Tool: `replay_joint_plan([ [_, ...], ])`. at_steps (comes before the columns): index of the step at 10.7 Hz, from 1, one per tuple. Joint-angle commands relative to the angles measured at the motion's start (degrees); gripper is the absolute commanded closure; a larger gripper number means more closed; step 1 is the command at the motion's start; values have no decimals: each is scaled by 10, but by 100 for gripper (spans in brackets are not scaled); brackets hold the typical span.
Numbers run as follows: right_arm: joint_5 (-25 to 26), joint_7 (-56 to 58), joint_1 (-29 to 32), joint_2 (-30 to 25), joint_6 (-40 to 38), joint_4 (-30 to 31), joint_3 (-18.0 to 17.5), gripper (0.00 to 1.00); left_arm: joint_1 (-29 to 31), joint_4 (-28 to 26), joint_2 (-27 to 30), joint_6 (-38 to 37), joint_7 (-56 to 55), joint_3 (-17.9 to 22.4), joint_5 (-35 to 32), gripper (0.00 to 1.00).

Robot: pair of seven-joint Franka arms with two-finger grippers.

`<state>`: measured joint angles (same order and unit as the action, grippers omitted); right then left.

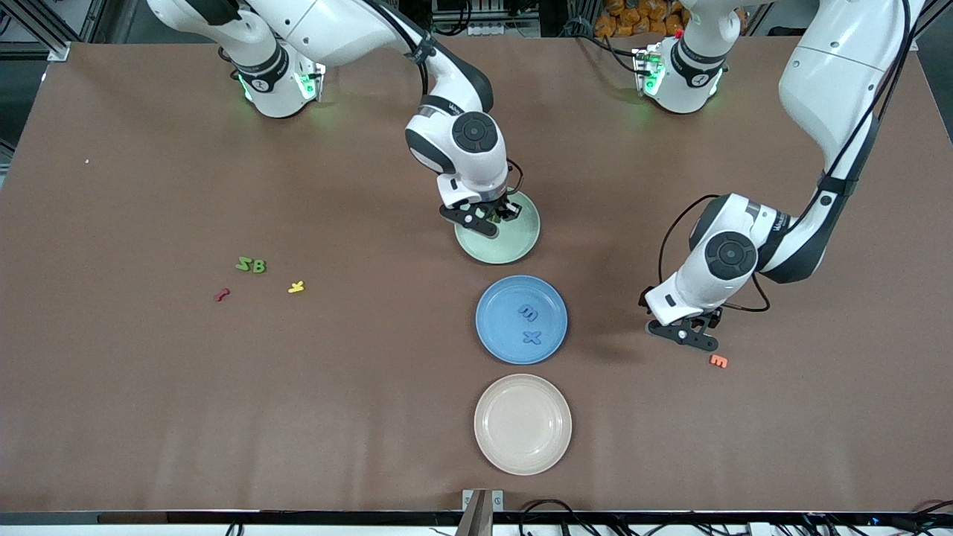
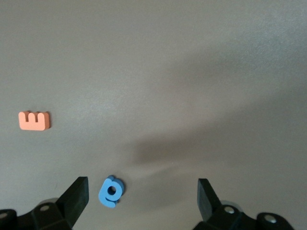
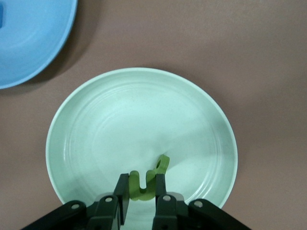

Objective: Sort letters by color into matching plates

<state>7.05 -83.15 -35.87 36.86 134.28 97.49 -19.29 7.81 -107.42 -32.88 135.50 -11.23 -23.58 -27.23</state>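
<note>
Nearest the front camera, a beige plate (image 1: 523, 424) sits bare on the brown tabletop (image 1: 149, 387). Just farther lies the blue plate (image 1: 521, 319), with two blue letters (image 1: 529, 324) lying flat inside it.

Toward the left arm's end of the tabletop, an orange letter (image 1: 718, 361) lies on the surface. The left gripper (image 1: 683, 333) hangs just over the tabletop beside it, its fingers (image 2: 76, 196) spread wide with nothing between them. In the left wrist view, a blue letter (image 2: 111, 190) lies flat on the tabletop below the gap, close to one finger; the orange letter (image 2: 34, 120) lies apart from it.

Toward the right arm's end, a yellow letter (image 1: 296, 286) and a red letter (image 1: 221, 295) lie on the tabletop, with two green letters (image 1: 251, 265) side by side slightly farther.

Farthest is the pale green plate (image 1: 514, 242). The right gripper (image 1: 493, 217) is over it, fingers (image 3: 122, 194) clamped on a green letter (image 3: 148, 181) held just above the plate's inner surface.
</note>
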Motion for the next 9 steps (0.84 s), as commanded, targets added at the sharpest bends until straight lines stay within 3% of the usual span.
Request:
replay_joint_plan([
  [1, 29, -17, 0, 15, -4, -5, -6, 95, 12, -26, 44, -2, 2, -8, -5, 0],
  [4, 29, -16, 0, 18, -8, -2, -6, 76, 14, -40, 62, -4, 25, -13, -1, 0],
  [5, 29, -17, 0, 18, -9, -2, -6, 63, 25, -39, 65, -4, 43, -22, 0, 0],
  [7, 28, -18, 1, 18, -9, -2, -6, 26, 67, -30, 68, -5, 65, -57, 0, 0],
  [9, 28, -18, 1, 17, -9, -2, -6, 21, 100, 17, 63, -44, 127, -79, 18, 0],
])
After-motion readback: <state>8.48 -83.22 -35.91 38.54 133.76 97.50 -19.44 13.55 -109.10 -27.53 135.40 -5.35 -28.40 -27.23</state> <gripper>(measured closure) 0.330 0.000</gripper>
